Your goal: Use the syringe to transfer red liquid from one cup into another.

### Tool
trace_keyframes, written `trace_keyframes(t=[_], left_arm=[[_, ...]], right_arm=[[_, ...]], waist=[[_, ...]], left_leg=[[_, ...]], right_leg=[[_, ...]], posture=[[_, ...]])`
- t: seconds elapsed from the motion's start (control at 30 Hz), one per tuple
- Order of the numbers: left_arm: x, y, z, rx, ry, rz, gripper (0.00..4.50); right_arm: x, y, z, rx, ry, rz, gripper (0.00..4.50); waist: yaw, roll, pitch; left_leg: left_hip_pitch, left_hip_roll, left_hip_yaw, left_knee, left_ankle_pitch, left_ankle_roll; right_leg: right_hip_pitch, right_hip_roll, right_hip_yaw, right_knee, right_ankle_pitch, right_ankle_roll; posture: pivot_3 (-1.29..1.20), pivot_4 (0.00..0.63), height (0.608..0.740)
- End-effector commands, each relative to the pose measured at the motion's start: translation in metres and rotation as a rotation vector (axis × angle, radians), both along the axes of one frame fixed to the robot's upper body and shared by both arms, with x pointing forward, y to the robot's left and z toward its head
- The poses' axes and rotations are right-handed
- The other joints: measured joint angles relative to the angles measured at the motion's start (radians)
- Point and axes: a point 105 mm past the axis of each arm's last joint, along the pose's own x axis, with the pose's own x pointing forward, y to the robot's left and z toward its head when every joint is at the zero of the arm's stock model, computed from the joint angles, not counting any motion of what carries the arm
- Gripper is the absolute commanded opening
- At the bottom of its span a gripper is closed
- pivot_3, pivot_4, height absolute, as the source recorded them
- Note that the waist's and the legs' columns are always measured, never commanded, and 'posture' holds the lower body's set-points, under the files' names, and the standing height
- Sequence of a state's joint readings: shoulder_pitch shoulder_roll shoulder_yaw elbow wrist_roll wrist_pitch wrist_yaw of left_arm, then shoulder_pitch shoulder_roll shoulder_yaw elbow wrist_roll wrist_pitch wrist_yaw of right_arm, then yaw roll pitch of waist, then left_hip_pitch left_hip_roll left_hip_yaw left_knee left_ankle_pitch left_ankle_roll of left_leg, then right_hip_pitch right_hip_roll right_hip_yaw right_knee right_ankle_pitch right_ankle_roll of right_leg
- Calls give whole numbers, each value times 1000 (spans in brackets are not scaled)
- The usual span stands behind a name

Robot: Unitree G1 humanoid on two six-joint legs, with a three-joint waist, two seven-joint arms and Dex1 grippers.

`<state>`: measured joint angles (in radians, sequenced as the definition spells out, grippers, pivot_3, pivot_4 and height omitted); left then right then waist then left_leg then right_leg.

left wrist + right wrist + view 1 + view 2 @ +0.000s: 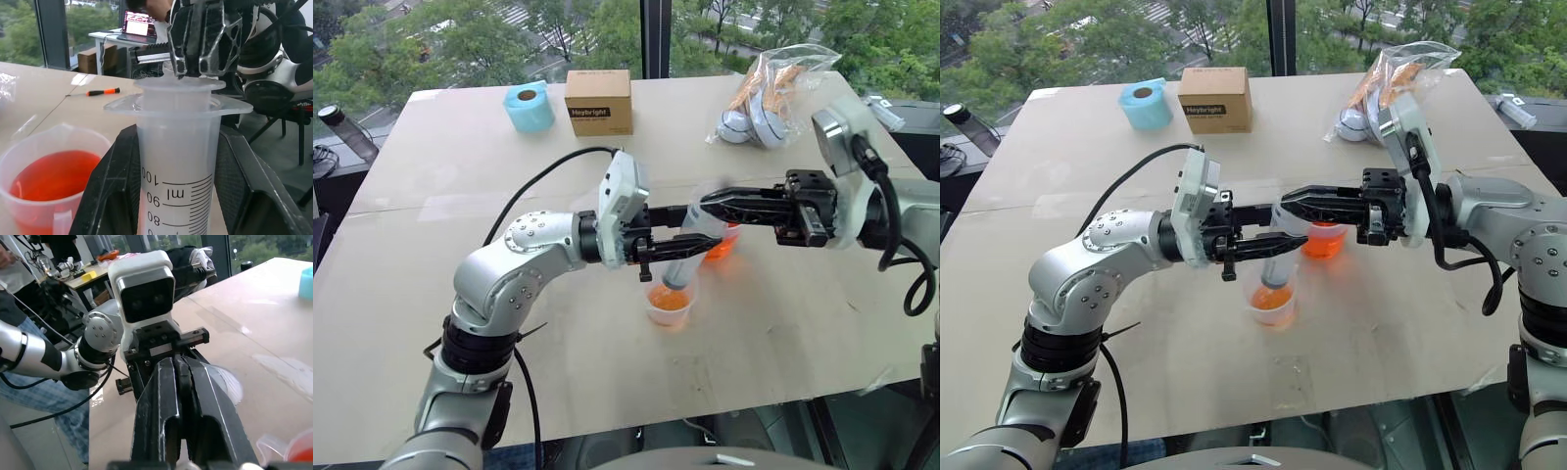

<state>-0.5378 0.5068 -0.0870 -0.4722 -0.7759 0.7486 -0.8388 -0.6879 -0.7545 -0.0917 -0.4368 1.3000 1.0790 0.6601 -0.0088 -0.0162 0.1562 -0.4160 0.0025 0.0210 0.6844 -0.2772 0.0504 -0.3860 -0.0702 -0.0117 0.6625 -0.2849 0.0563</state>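
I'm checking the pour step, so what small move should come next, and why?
Probably keep pressing the plunger down gently with the right hand. The left hand holds the syringe upright, tip in the small cup, which already holds some red liquid; the plunger looks nearly seated.

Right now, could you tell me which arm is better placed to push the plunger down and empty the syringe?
The right. Its pincer sits shut on top of the plunger, while the left pincer grips the syringe barrel, tip over the small cup.
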Motion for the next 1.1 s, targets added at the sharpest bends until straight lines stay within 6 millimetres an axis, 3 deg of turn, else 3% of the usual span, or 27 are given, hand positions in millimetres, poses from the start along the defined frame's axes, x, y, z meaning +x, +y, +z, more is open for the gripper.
trace_keyframes(t=[0.03, 0.33, 0.47, 0.53, 0.67, 0.8, 0.87, 0.97, 1.1], left_arm=[[-17, -3, 26, -79, -133, -27, 1451], [-29, -5, 39, -117, -145, -22, 1451], [-25, 3, 46, -127, -146, -7, 1451], [-21, 12, 57, -151, -155, 35, 1451], [-7, 47, 81, -142, -171, 213, 1451], [12, 101, 91, 6, -129, 460, 1451], [18, 128, 73, 136, -69, 559, 1451], [28, 163, 31, 310, 47, 705, 1451], [43, 190, -13, 398, 142, 829, 1451]], right_arm=[[-9, 5, -8, -36, 23, 49, 43], [-5, -18, 55, 248, 37, 62, 43], [0, -33, 73, 351, 45, 36, 43], [13, -47, 76, 386, 44, -50, 43], [37, -84, 57, 350, 38, -270, 43], [43, -112, 37, 302, 86, -391, 43], [43, -122, 20, 231, 107, -440, 43], [37, -129, -22, 15, 106, -487, 43], [38, -133, -59, -171, -37, -535, 43]], waist=[[0, 0, 0], [1, 0, 0], [0, 0, 0], [0, 0, 0], [3, -1, 0], [-2, 0, 1], [-6, 0, 1], [-3, 1, 0], [6, 1, 1]], left_leg=[[0, 0, 0, 0, 0, 0], [0, 0, 0, 0, 0, 0], [0, 0, 0, 0, 0, 0], [0, 0, 0, 0, 0, 0], [0, 0, 0, 0, 0, 0], [0, 0, 1, -1, 0, 0], [1, 0, 1, -1, 0, 0], [2, 0, 2, -4, 0, 0], [1, 0, 1, -3, 0, 0]], right_leg=[[0, 0, 0, 0, 0, 0], [0, 0, 0, 0, 0, 0], [1, 0, 0, 0, 0, 0], [1, 0, 0, 0, 0, 0], [1, 0, -1, -1, 0, 0], [0, 1, 0, 0, 0, 0], [0, 4, 0, 0, 0, 0], [0, 5, 0, -1, 0, 0], [0, 3, 1, 0, 0, 0]], posture=[[0, 150, 740], [0, 150, 740], [0, 150, 740], [0, 150, 740], [0, 150, 740], [0, 150, 740], [0, 150, 740], [0, 150, 740], [0, 150, 740]])
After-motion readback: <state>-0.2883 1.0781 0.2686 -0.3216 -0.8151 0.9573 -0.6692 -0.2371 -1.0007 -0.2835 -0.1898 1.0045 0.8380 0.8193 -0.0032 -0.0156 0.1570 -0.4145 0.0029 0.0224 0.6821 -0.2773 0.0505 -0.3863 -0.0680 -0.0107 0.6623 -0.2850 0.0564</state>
